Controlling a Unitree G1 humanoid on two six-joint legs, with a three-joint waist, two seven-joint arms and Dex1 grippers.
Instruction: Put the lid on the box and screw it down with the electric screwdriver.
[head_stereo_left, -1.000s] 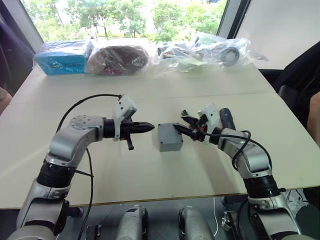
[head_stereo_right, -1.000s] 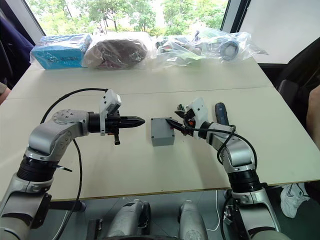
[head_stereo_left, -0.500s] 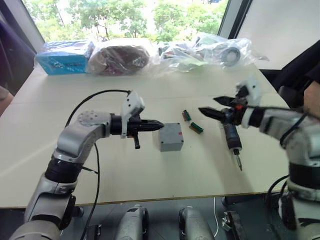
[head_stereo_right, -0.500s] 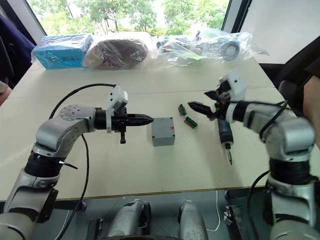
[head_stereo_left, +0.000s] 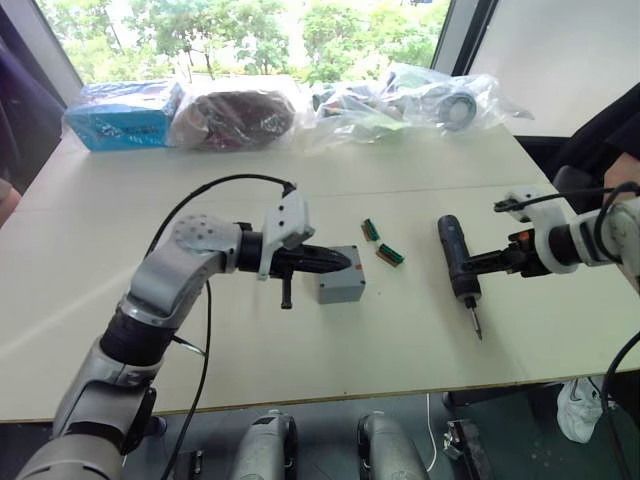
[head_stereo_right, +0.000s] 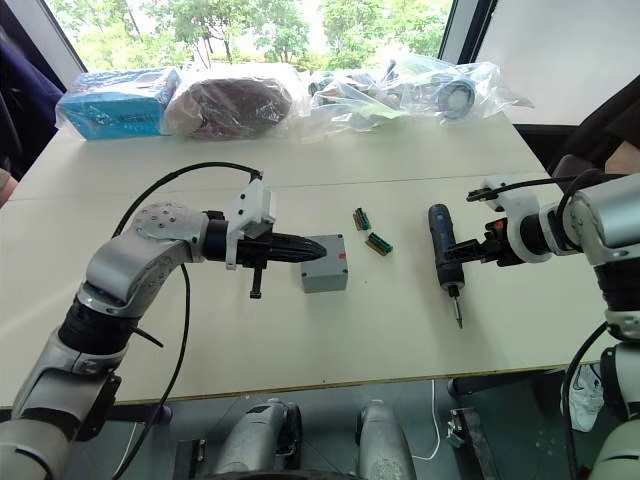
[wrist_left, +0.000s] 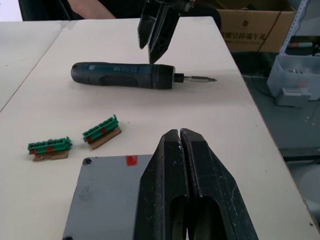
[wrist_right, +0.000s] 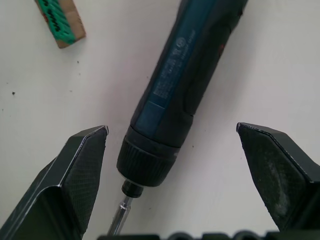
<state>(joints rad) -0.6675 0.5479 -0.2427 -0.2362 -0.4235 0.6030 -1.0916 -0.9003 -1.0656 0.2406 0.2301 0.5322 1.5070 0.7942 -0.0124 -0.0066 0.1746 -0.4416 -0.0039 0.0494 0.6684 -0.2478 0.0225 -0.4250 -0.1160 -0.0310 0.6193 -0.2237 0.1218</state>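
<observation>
On the pale wooden desk (head_stereo_left: 300, 350) I see the small square grey plastic box (head_stereo_left: 341, 286) left of two small green circuit pieces (head_stereo_left: 381, 243), with the black cylindrical electric screwdriver (head_stereo_left: 457, 268) farther right.

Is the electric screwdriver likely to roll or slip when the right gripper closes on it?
The electric screwdriver lies flat; its round barrel may roll if nudged sideways. The open right gripper straddles the collar, probably centring it. Its smooth casing might slip.

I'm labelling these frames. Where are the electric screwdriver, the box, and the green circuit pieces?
electric screwdriver (head_stereo_right: 441, 246): right eye view, on its dark body.
box (head_stereo_right: 325, 265): right eye view, on its closed grey top.
green circuit pieces (wrist_left: 101, 131): left wrist view, on the piece nearer the screwdriver.
</observation>
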